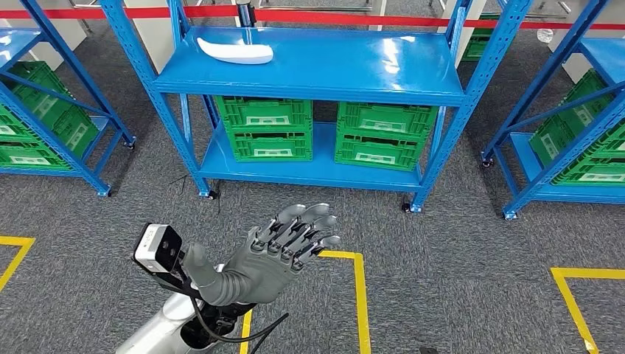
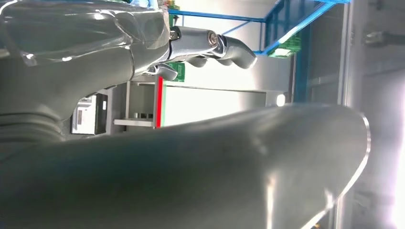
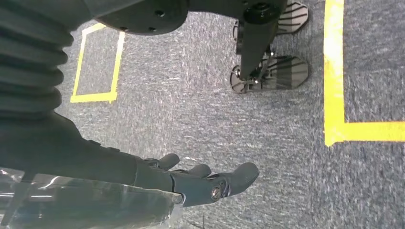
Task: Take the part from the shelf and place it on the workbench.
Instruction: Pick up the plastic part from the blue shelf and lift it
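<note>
We are looking from the robot's head down at a blue metal shelf (image 1: 309, 74) standing on grey carpet, well ahead of us. On its top level, toward the left, lies the part (image 1: 234, 51) – a long, curved white piece, resting flat and untouched. Below it, on the lower level, sit green crates (image 1: 324, 133) side by side. More blue racks with green crates stand to either side, and yellow floor tape (image 1: 360, 287) marks out boxes on the carpet.

Our left hand (image 1: 284, 247) is raised in front of us, fingers stretched forward and spread apart, holding nothing. It hovers over the carpet, well short of the shelf and lower than the part's level. The left wrist view shows the same hand up close, its fingers slightly curled around empty air.

Our right hand (image 3: 200, 181) hangs at our side above the carpet (the right wrist view looks straight down at the floor). Its fingers are extended and loosely apart, and it too holds nothing.

We judge the task to be at its very beginning – the part has not been reached, let alone lifted. Still to do: close the gap to the shelf, bring the left hand up and over the part, grip it, carry it away, and set it on the worktop, which we cannot pick out from here.
</note>
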Robot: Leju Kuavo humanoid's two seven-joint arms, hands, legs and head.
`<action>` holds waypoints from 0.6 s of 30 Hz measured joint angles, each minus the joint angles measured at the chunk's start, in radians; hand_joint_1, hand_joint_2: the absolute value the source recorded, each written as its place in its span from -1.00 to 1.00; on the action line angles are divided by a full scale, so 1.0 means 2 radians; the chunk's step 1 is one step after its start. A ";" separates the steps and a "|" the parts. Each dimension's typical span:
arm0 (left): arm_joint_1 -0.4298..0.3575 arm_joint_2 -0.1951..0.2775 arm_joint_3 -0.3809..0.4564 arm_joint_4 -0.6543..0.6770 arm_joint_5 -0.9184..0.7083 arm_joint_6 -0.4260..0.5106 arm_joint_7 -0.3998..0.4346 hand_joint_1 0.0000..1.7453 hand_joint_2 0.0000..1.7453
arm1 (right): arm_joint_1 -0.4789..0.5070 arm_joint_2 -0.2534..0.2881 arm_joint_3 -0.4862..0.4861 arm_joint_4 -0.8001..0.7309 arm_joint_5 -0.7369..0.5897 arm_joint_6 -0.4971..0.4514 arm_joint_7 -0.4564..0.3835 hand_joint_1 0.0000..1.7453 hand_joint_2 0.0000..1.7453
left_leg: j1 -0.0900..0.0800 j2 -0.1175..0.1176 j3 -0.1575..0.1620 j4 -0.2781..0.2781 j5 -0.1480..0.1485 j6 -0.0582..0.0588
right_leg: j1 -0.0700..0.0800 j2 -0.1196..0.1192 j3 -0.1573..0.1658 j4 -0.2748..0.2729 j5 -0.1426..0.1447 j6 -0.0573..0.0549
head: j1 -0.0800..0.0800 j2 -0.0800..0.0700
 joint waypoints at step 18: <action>0.009 0.008 0.004 -0.016 -0.035 0.035 -0.032 -1.00 -1.00 | -0.010 0.002 0.012 0.000 0.012 0.003 0.025 -1.00 -1.00 | -0.007 -0.003 -0.004 0.010 -0.009 0.012 | 0.009 0.006 -0.006 -0.004 0.010 -0.018 | -0.001 0.000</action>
